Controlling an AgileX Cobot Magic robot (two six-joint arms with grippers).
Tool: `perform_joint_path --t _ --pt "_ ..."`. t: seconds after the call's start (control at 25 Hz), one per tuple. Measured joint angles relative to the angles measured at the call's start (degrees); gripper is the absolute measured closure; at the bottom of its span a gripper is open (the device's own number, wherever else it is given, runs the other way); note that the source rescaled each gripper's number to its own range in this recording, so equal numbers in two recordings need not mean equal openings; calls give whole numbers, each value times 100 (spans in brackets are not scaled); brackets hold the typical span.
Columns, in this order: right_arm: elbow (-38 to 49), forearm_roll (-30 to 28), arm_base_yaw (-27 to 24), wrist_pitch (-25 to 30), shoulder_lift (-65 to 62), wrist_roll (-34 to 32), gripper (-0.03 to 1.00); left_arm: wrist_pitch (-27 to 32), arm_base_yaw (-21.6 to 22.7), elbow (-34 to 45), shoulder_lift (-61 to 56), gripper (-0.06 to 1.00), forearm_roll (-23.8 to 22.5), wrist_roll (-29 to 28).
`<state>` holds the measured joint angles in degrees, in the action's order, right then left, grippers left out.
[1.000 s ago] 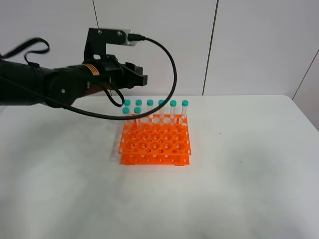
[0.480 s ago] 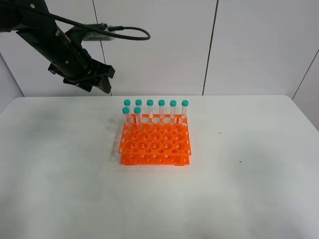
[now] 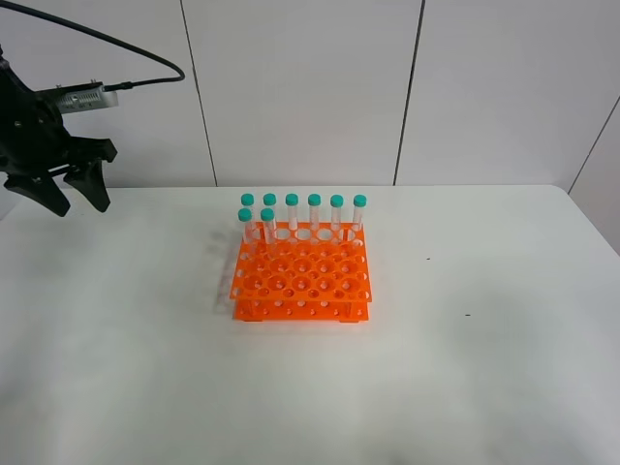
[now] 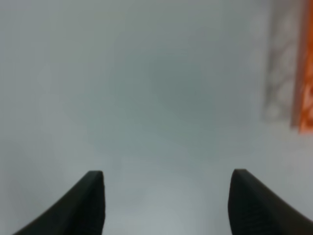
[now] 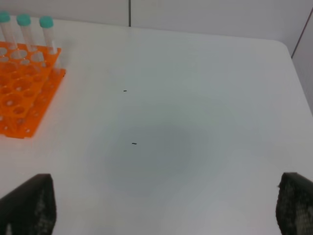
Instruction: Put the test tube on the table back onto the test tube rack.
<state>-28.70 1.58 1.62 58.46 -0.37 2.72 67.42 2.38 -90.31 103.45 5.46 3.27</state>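
Observation:
The orange test tube rack (image 3: 301,278) stands mid-table on the white table (image 3: 465,368). Several teal-capped test tubes (image 3: 292,212) stand upright in its back two rows. No tube lies on the table in any view. My left gripper (image 3: 75,197) hangs open and empty at the far left, well away from the rack. In the blurred left wrist view its fingers (image 4: 90,205) are spread over bare table, with the rack's edge (image 4: 306,73) at the side. My right gripper (image 5: 164,210) is open and empty over bare table. The rack (image 5: 22,88) and three tubes (image 5: 46,30) show at that view's edge.
A white panelled wall (image 3: 310,87) stands behind the table. The left arm's black cable (image 3: 145,60) loops in the air at the upper left. Two tiny dark specks (image 5: 134,143) mark the tabletop right of the rack.
My left arm has swung from above the rack's back-left corner out to the far left and a little lower. The rack and its tubes have not moved.

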Motion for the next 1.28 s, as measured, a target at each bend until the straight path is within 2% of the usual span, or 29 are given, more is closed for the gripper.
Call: perform_joint_path --t 0.2,0.4,0.84,1.08,1.28 --pt "0 0 0 0 0 0 -3 0 17 367 -257 17 -3 -50" --pt "0 0 0 0 0 -10 -3 0 17 1579 -1194 17 -340 -88" --pt "0 0 0 0 0 -12 -3 16 17 4586 -5226 17 -440 -92" --pt "0 0 0 0 0 -12 -3 -501 17 5661 -7417 17 -445 -92" --pt "0 0 0 0 0 -12 -3 -598 17 6178 -8531 17 -445 -96"
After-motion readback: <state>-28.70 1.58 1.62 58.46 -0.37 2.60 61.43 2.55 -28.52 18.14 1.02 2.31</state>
